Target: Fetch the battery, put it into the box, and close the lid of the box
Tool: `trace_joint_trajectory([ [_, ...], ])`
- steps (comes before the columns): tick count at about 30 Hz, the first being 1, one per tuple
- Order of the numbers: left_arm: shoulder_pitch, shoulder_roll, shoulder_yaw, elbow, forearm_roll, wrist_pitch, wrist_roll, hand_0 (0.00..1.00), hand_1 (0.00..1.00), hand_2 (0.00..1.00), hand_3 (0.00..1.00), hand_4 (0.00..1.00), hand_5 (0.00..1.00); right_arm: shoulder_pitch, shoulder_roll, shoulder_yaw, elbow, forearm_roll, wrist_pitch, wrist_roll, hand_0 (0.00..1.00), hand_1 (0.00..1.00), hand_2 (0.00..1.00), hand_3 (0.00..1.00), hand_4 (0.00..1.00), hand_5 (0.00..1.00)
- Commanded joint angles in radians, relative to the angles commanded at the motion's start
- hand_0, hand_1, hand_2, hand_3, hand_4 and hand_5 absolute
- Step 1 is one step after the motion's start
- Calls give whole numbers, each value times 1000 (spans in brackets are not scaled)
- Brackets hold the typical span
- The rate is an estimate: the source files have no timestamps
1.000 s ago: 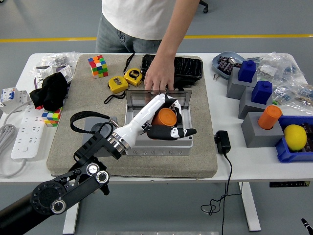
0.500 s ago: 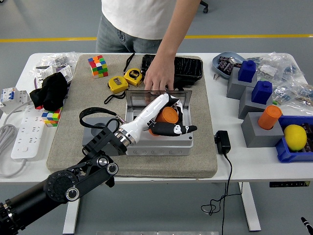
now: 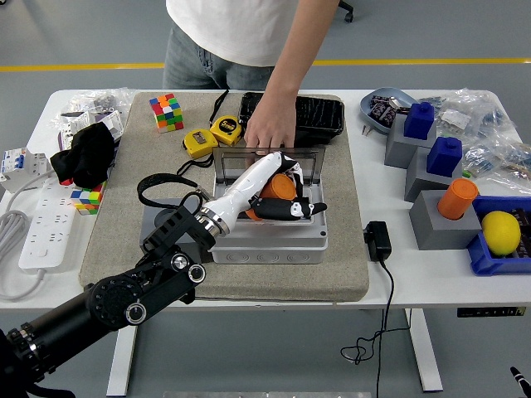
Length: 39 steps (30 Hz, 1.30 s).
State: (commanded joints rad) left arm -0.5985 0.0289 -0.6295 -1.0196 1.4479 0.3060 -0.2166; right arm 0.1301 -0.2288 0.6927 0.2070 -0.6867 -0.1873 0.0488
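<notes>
1. The left hand (image 3: 278, 199) is reaching over the open grey box (image 3: 270, 240) on the tabletop (image 3: 377, 282), its fingers (image 3: 290, 211) grasping the orange battery (image 3: 276, 189) just above the interior, positioned for lowering it in.
2. A person's hand (image 3: 270, 131) is pressing on the upright clear lid (image 3: 267, 159) at the far side, seemingly keeping it open.
3. The right arm is not showing.

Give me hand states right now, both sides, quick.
Left hand: over the open box, fingers curled around the orange battery, holding it.
Right hand: not in view.
</notes>
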Motion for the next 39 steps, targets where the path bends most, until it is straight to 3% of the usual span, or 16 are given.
trace_joint_trajectory([
  [10,-20,-18,9,77,86,35,-12,35,2,2,2,885,379,0,-3,-4,0,2,1,0,799,760,746,739,998,998],
  [28,-17,-6,31,54,377,98,-44,49,2,2,5,906,403,-1,-1,1,0,1,4,-3,799,758,746,740,998,998],
  [32,-17,-8,32,61,384,100,-47,49,2,2,5,906,403,-2,-1,2,0,1,5,-4,799,758,746,740,998,998],
  [33,-17,-9,32,64,382,99,-47,52,2,2,11,942,455,-2,-1,2,1,1,6,-5,799,758,746,739,998,998],
  [38,-17,-8,23,73,364,93,-51,52,2,2,11,942,455,-2,-1,1,0,0,6,-6,799,758,746,739,998,998],
  [39,-17,-8,20,74,364,91,-53,66,2,16,23,998,669,-2,-1,1,0,0,6,-6,798,753,744,739,998,998],
])
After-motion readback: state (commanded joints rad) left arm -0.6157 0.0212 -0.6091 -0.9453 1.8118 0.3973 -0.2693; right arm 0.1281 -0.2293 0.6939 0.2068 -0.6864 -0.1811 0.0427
